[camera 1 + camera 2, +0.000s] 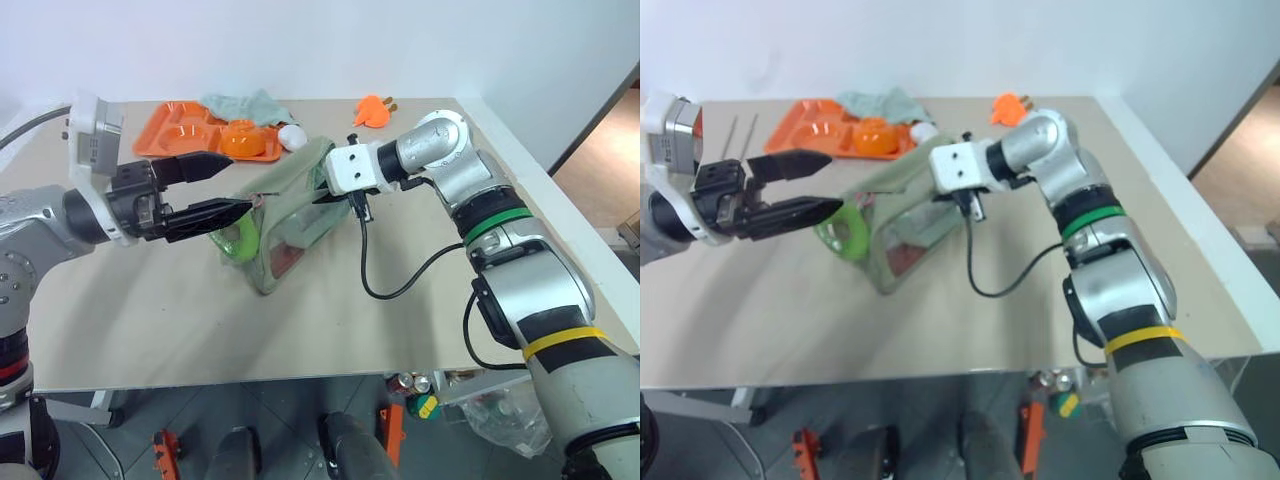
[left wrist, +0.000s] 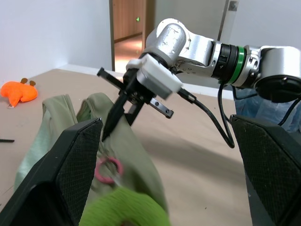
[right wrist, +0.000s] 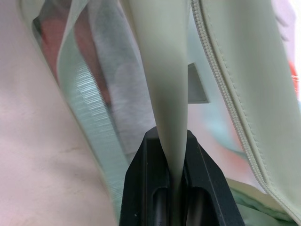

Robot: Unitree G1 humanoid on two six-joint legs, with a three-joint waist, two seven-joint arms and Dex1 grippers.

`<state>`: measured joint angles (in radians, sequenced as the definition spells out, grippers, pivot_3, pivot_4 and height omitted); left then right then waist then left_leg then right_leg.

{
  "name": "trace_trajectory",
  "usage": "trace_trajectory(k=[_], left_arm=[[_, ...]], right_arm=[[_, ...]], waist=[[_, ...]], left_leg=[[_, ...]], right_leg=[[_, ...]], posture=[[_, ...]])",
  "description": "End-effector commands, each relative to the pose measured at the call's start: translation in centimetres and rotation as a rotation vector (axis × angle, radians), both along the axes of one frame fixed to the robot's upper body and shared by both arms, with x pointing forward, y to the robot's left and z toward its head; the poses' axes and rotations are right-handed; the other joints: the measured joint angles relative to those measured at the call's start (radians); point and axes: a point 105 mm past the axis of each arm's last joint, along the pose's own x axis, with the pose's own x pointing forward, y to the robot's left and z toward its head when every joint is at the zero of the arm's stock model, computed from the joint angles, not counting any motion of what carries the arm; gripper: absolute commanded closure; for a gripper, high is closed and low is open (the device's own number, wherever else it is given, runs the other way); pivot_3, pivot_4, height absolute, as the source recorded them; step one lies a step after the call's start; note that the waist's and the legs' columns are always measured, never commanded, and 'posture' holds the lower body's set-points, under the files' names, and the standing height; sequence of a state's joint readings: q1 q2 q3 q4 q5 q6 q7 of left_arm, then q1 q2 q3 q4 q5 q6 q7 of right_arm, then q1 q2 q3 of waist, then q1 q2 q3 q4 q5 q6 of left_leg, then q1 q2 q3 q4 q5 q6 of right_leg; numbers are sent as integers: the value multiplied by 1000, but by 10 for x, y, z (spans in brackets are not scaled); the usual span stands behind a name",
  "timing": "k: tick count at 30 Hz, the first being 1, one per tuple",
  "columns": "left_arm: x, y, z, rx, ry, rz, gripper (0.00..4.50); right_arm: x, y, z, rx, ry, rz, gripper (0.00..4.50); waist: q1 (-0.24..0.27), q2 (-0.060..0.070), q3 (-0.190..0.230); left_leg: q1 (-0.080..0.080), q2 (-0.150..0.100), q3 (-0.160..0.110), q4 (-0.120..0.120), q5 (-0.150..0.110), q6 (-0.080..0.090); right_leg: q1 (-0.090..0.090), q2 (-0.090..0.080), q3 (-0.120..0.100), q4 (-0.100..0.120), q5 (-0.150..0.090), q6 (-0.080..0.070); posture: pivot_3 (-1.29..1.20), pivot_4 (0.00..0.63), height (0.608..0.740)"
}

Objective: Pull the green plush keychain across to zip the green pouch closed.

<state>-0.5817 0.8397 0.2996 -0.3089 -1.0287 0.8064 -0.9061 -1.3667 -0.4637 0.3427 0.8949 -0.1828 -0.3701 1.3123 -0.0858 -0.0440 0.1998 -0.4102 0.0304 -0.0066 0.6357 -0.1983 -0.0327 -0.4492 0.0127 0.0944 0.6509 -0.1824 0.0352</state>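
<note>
The green pouch (image 1: pixel 292 210) lies on its side in the middle of the table, clear window panel toward me. The green plush keychain (image 1: pixel 238 241) hangs at the pouch's left end on a pink loop (image 2: pixel 108 169). My left gripper (image 1: pixel 240 182) is open, level and pointing right; its lower finger (image 1: pixel 215 213) is just above the keychain and the pouch's left end lies beyond and below the tips. My right gripper (image 3: pixel 171 179) reaches in from the right and is shut on a fold of the pouch's pale fabric beside the zipper (image 3: pixel 221 89).
An orange tray (image 1: pixel 180 128) with an orange piece (image 1: pixel 240 140), a white ball (image 1: pixel 292 137) and a teal cloth (image 1: pixel 243 103) sit at the back. An orange toy (image 1: pixel 373 111) lies back right. A black cable (image 1: pixel 390 285) droops from my right wrist above the table.
</note>
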Motion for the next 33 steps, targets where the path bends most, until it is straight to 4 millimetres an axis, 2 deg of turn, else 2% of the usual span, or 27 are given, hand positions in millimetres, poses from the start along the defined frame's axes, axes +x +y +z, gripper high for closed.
trace_trajectory(k=[1,6,11,16,21,24,31,33], left_arm=[[-8,-2,8,-7,-45,-10,0],[-8,-6,4,-23,-30,-23,0],[-7,-10,3,-21,-31,-36,0],[-8,-7,6,-27,-37,-26,0],[-11,-2,16,-55,-52,-17,0],[-12,-1,18,-61,-52,-11,0],[-10,0,17,-63,-42,-5,0],[-10,0,17,-68,-39,-4,0]], right_arm=[[-11,-10,44,92,-68,-30,4479],[-28,-28,68,-5,-165,-114,4479],[-47,-31,63,-95,-92,-148,4479],[-59,-20,50,-106,3,-165,4479],[-63,-14,32,-78,166,-275,4479],[-68,0,32,2,292,-324,4479],[-73,19,46,111,417,-370,4479],[-75,24,44,111,419,-358,4479]], waist=[[7,0,0],[8,0,0],[6,0,0],[7,0,0],[6,0,0],[6,0,0],[6,0,0],[6,0,0]], left_leg=[[0,0,0,0,0,0],[-1,0,1,-1,0,0],[-1,1,0,-1,0,0],[0,0,0,-1,0,0],[-1,0,0,0,0,0],[-1,1,0,0,0,0],[-1,1,0,0,0,0],[-1,1,0,0,0,0]], right_leg=[[0,0,0,0,0,0],[-2,0,0,0,-1,0],[-3,0,-1,1,-2,-2],[-3,0,-2,2,-2,-2],[-3,0,-1,2,-2,-2],[-3,0,-2,2,-2,-2],[-4,0,-2,3,-2,-3],[-4,0,-2,3,-3,-3]], posture=[[0,150,740],[0,150,740],[0,150,740],[0,150,740],[0,150,740],[0,150,740],[0,150,740],[0,150,740]])
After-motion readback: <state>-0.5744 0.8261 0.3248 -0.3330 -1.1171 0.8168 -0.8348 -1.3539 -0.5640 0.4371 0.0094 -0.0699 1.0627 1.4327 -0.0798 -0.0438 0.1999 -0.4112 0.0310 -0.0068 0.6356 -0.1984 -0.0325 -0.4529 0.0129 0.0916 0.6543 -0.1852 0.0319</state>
